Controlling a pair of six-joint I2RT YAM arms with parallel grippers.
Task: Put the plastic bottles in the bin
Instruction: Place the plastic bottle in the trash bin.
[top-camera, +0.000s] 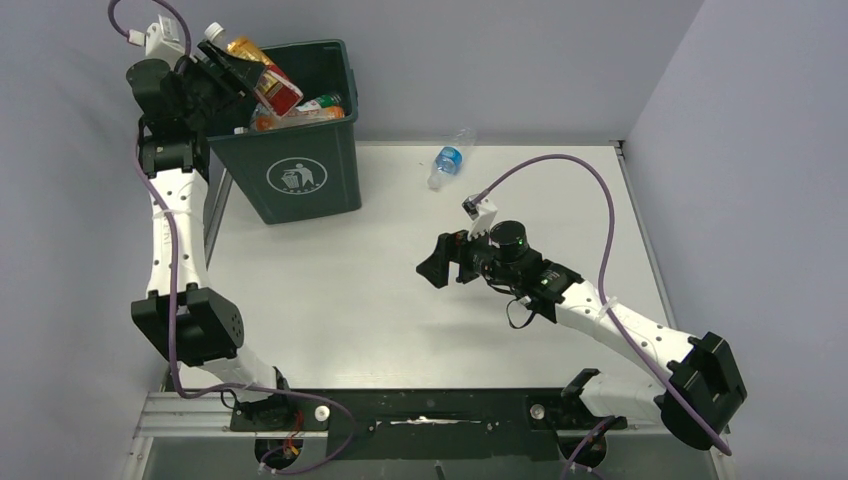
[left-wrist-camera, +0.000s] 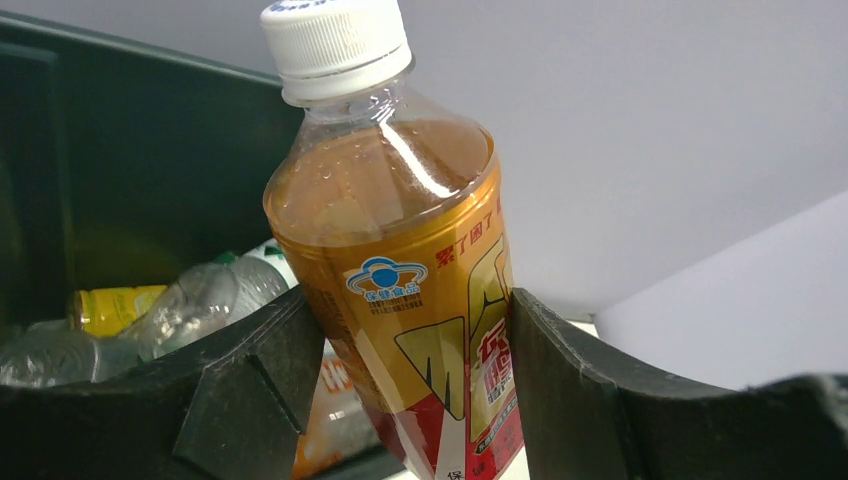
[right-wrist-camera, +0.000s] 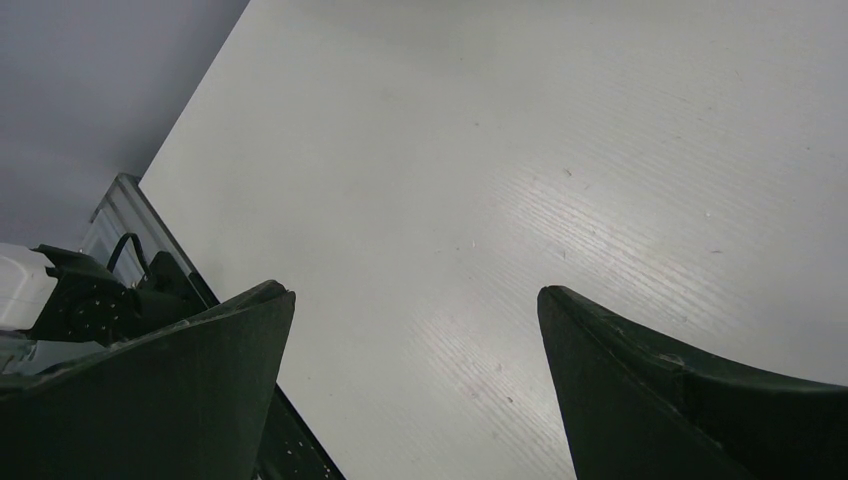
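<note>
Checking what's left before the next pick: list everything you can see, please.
table: one, white, under everything
bin: one, dark green, table's far-left corner
bottles in the bin: several, clear, yellow and orange, piled inside
amber drink bottle: one, white cap, gold-and-red label, held over the bin
water bottle: one, clear with blue label, lying at table's far edge
left tool: one, black, shut on the amber drink bottle
right tool: one, black, open and empty above mid-table
</note>
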